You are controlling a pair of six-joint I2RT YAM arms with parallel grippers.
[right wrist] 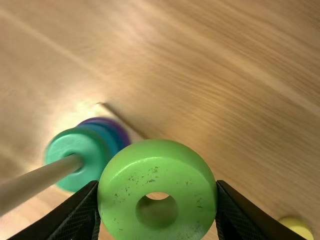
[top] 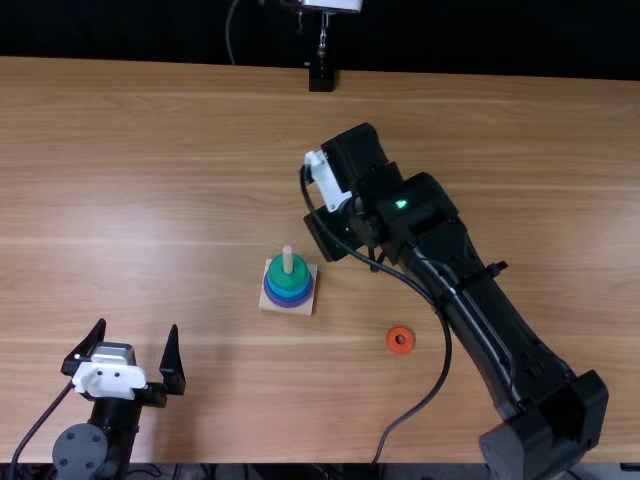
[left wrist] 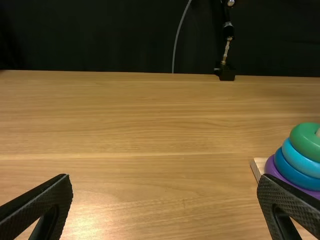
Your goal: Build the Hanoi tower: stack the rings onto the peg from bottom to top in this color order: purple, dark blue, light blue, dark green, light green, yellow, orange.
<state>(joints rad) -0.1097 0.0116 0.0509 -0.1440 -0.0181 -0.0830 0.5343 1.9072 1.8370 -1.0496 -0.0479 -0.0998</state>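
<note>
In the top view the right gripper (top: 374, 260) hangs beyond and right of the peg (top: 287, 258), largely hidden under its arm. The right wrist view shows the right gripper (right wrist: 157, 197) shut on the light green ring (right wrist: 157, 167), held beside the peg (right wrist: 45, 177). On the wooden base (top: 286, 308), the purple, dark blue, light blue and dark green (top: 280, 275) rings are stacked around the peg. The left gripper (top: 137, 328) stands open at the near left; in its wrist view the left gripper (left wrist: 164, 179) has nothing between its fingers.
An orange ring (top: 400, 339) lies flat, nearer and to the right of the base. Part of a yellow ring (right wrist: 297, 227) shows in the right wrist view. The right arm's cable loops over the table near the orange ring. A black stand (top: 321, 78) is at the far edge.
</note>
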